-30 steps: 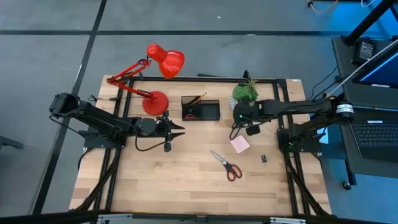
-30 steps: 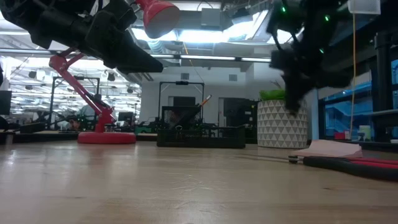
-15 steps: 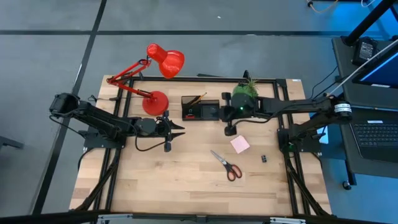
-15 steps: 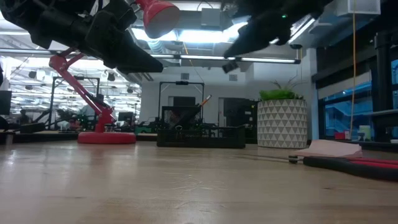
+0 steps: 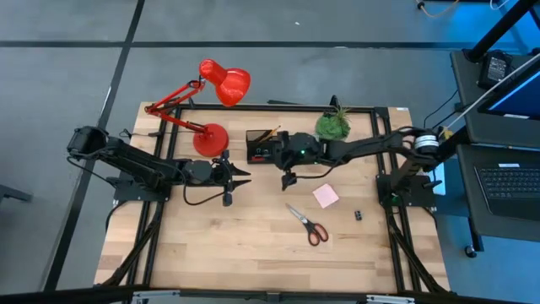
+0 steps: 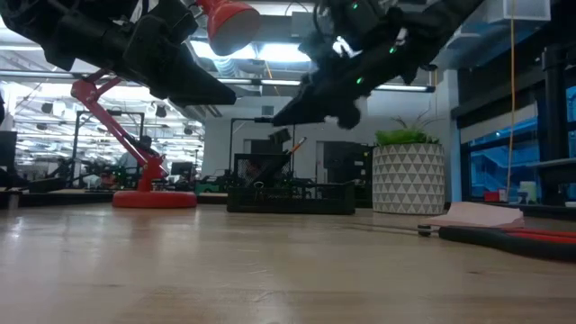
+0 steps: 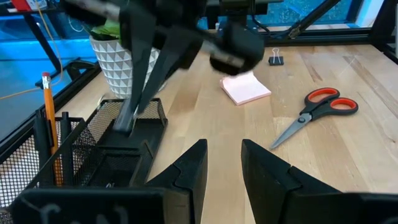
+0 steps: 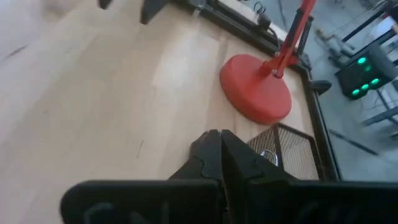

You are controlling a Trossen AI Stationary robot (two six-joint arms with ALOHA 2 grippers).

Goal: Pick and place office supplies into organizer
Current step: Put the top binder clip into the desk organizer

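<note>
Overhead and wrist views of the wooden tabletop (image 5: 211,245), described from its near edge toward its far edge.

Nearest lie the red-handled scissors (image 5: 307,224) (blades closed, handles toward the near edge), flat on the wood. Just beyond them, toward the right side, sit a tiny black clip (image 5: 359,216) and the pink sticky-note pad (image 5: 326,196); the three items are near one another but apart.

At mid-depth on the left, the left gripper (image 5: 240,177) hangs above bare wood, its fingers (image 7: 189,169) set a narrow gap apart with nothing between them, pointing toward the organizer.

Farther back, the right arm reaches across from the right side. The right gripper (image 5: 288,179) hangs in the air just beside the organizer's near edge, its fingers (image 8: 214,149) pressed fully together and holding a small black item at their tips.

The organizer (image 5: 272,147), a low black mesh tray, stands near the far edge, between the round base of the red desk lamp (image 5: 211,137) and the potted green plant (image 5: 333,125). An orange pencil (image 7: 47,118) stands upright in its taller section beside dark pens (image 7: 64,146); a small red item shows in a low compartment.
</note>
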